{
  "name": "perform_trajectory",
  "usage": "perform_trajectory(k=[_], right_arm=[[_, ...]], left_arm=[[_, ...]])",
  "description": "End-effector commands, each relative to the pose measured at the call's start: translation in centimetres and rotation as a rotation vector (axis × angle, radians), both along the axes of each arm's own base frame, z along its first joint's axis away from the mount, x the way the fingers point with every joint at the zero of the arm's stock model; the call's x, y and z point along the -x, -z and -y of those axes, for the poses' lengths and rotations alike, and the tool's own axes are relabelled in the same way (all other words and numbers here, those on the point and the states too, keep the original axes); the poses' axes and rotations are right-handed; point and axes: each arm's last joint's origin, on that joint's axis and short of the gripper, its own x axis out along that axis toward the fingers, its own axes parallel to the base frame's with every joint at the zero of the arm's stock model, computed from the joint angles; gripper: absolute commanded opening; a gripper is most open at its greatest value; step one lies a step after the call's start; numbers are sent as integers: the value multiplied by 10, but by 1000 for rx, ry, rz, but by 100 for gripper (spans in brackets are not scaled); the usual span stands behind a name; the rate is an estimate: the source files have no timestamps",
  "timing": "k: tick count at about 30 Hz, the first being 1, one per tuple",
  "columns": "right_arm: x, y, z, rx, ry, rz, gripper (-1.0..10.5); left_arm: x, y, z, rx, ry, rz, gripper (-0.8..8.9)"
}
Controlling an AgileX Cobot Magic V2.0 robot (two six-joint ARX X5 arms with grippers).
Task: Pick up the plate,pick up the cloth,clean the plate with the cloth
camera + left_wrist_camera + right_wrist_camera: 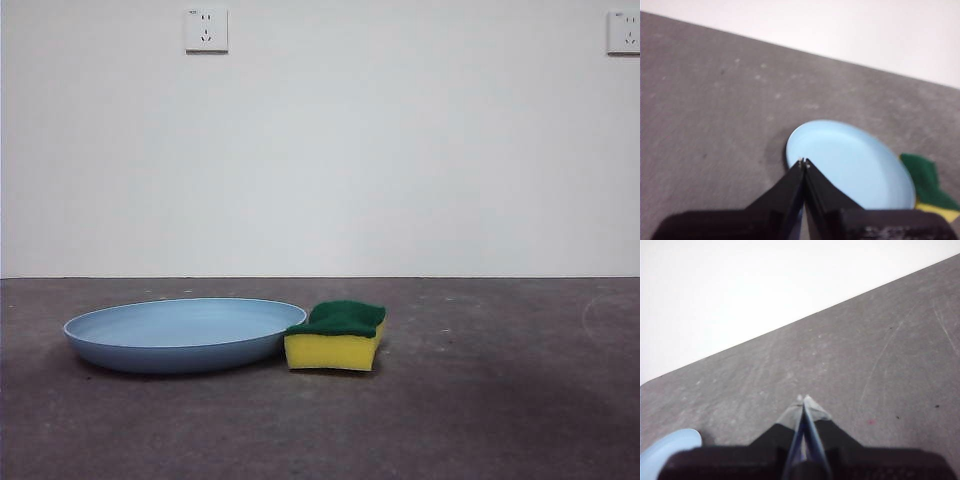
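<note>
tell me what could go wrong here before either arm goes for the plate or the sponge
1. The yellow sponge with the green scouring layer sits against the rim of the wide, shallow light-blue plastic plate, so lifting one may drag the other.
2. The plate lies flat on the grey table; its low rim may slip from a pinch.
3. The left end effector and right end effector are both shut and must open first.

the plate (180,335) was plain light blue; beside the plate, the cloth (335,338) was yellow under dark green, on a mottled grey table (480,400).
</note>
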Motion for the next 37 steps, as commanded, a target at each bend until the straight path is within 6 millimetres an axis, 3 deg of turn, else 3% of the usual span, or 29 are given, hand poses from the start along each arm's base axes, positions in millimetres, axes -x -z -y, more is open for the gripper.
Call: perform_trajectory(k=[1,7,13,20,23,25,27,31,37], right_arm=[[-4,-21,-1,-14,-4,-29,-11],[-28,-63,-6,49,-148,-111,-11],[-59,-87,-13,80,-326,-264,-11],[-90,-88,-19,127,-466,-449,10],[-97,-84,-19,124,-467,-484,169],[-98,-83,-19,123,-467,-493,309],[-98,-83,-19,123,-467,-492,415],[-98,-83,-19,122,-467,-492,418],[-98,-83,-20,123,-468,-492,414]], left_arm=[[-3,-13,0,16,-1,-27,-5],[-21,-49,3,-43,66,-97,-5],[-50,-77,7,-142,143,-244,-4],[-84,-87,11,-170,187,-397,32],[-93,-84,13,-148,232,-425,268],[-98,-79,13,-147,234,-452,349],[-102,-74,14,-145,239,-479,346],[-122,-69,16,-144,242,-523,346],[-183,-79,21,-225,284,-629,346]])
